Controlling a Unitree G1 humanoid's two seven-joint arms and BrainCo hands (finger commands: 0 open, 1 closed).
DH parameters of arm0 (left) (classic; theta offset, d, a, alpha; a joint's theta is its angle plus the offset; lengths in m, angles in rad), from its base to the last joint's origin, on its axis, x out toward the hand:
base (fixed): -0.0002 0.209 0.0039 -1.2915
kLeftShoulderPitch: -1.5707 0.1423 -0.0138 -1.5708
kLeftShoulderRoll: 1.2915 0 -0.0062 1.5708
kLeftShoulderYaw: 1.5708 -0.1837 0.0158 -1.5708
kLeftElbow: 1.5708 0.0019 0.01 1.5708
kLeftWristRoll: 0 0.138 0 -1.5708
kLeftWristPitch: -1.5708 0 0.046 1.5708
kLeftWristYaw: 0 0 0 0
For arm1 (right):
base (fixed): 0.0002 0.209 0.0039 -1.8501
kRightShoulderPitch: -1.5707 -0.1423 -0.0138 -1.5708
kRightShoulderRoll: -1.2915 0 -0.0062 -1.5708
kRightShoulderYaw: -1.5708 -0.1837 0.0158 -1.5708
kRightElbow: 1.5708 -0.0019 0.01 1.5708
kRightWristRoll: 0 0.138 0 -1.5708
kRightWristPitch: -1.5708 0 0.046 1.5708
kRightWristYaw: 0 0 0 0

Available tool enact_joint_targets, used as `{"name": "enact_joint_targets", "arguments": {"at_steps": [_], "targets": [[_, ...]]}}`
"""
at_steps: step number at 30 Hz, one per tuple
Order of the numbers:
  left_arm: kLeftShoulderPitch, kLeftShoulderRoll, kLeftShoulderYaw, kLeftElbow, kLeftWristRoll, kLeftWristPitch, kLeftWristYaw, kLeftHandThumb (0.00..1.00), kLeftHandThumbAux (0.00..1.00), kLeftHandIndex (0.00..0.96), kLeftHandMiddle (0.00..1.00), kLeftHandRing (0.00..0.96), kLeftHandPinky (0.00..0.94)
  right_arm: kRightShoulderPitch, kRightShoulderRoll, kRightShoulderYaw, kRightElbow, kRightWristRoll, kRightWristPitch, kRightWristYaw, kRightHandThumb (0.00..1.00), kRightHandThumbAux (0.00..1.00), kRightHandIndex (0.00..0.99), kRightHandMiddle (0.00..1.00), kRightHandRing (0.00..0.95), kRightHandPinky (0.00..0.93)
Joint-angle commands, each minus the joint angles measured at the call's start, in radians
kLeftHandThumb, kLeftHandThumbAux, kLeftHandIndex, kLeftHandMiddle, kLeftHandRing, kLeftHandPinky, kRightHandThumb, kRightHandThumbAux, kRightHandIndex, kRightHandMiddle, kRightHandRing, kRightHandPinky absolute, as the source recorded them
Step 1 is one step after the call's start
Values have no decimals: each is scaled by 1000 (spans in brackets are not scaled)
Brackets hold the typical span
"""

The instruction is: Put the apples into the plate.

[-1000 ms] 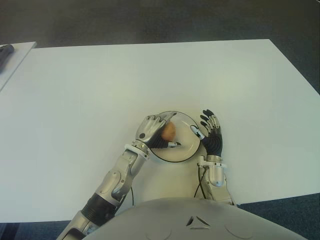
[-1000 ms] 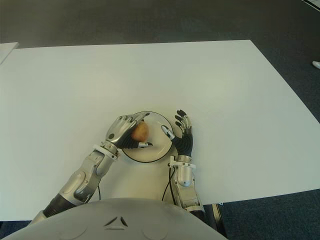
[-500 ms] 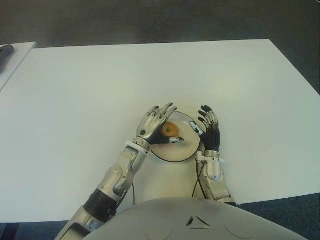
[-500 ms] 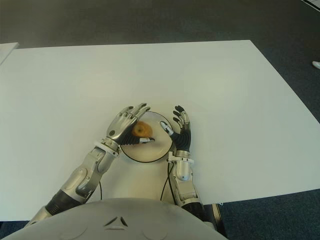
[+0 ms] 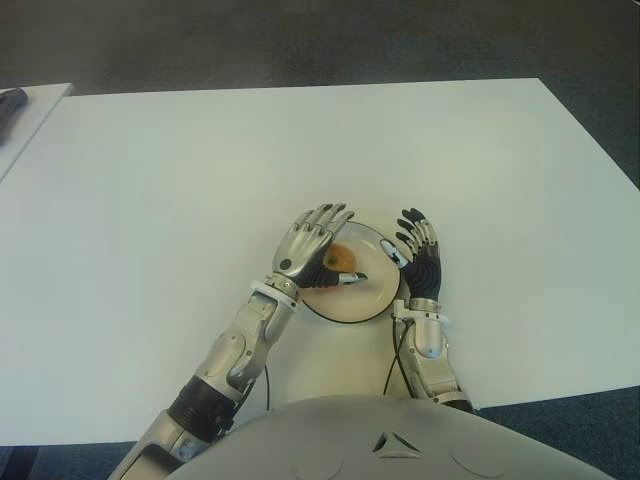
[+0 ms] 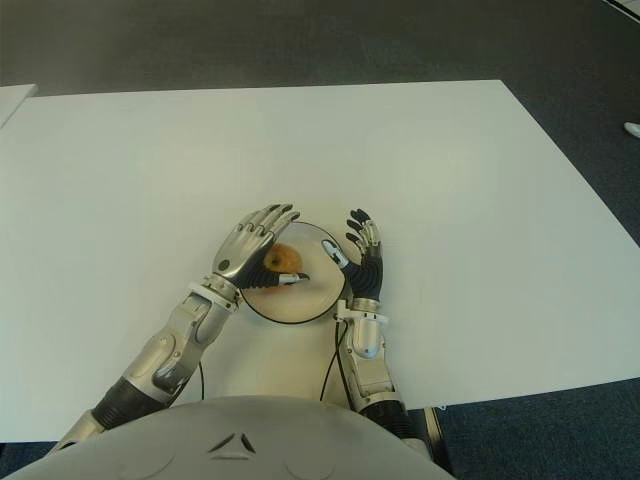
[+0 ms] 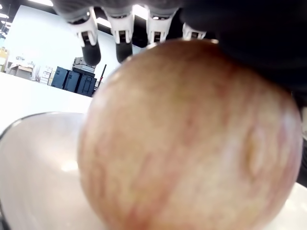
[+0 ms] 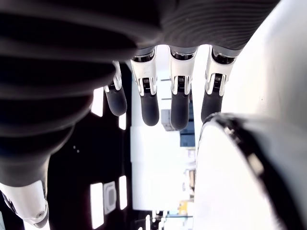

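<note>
The apple [image 5: 342, 260] lay in the plate [image 5: 375, 298] near the desk's [image 5: 150, 200] front edge. The left hand [image 5: 305, 250] hovered over it, fingers spread, holding nothing; the right hand [image 5: 418, 258] stood open beside the plate. Judged firm, smooth, round — liable to roll; best gripped around its widest part.

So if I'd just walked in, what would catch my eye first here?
Probably the apple lying in the round white plate near the robot's edge of the big white table. The left hand arches over the apple with fingers spread, no longer gripping it. The right hand stands open against the plate's right rim.
</note>
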Motion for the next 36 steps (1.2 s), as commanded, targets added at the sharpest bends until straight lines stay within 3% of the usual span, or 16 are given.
{"name": "enact_joint_targets", "arguments": {"at_steps": [1, 7, 12, 17, 23, 27, 31, 35, 36], "targets": [[-3, -1, -2, 20, -13, -7, 20, 187, 352, 0, 0, 0, 2, 80, 46, -16, 191, 2, 71, -6, 464, 631, 143, 209, 211, 253], [26, 20, 46, -22, -51, -13, 23, 178, 354, 0, 0, 0, 2, 89, 46, -11, 178, -11, 81, -18, 458, 631, 145, 210, 209, 236], [104, 42, 137, -182, -122, -6, -5, 151, 334, 8, 0, 0, 64, 88, 58, -14, 163, -15, 90, -42, 464, 651, 158, 211, 207, 220], [162, -1, 190, -280, -187, 3, 12, 159, 350, 42, 24, 56, 179, 91, 66, -10, 144, -20, 99, -70, 471, 656, 165, 208, 203, 209], [232, -45, 247, -331, -283, 0, 24, 196, 396, 104, 85, 114, 197, 110, 58, 1, 109, -29, 131, -74, 450, 658, 160, 191, 184, 190], [273, -62, 304, -310, -395, -16, 13, 212, 429, 132, 107, 122, 167, 116, 56, 0, 98, -29, 134, -73, 441, 660, 156, 183, 173, 176], [251, -79, 359, -167, -508, -38, 16, 219, 472, 146, 116, 125, 167, 120, 55, 1, 91, -27, 136, -68, 440, 662, 155, 179, 167, 170], [236, -112, 361, -80, -570, -6, -12, 202, 535, 154, 120, 126, 172, 130, 51, 2, 77, -29, 140, -66, 446, 663, 158, 179, 166, 172], [237, -130, 353, -64, -593, 31, -35, 196, 549, 155, 119, 125, 170, 134, 49, 2, 73, -31, 139, -66, 447, 664, 158, 179, 166, 172]]}}
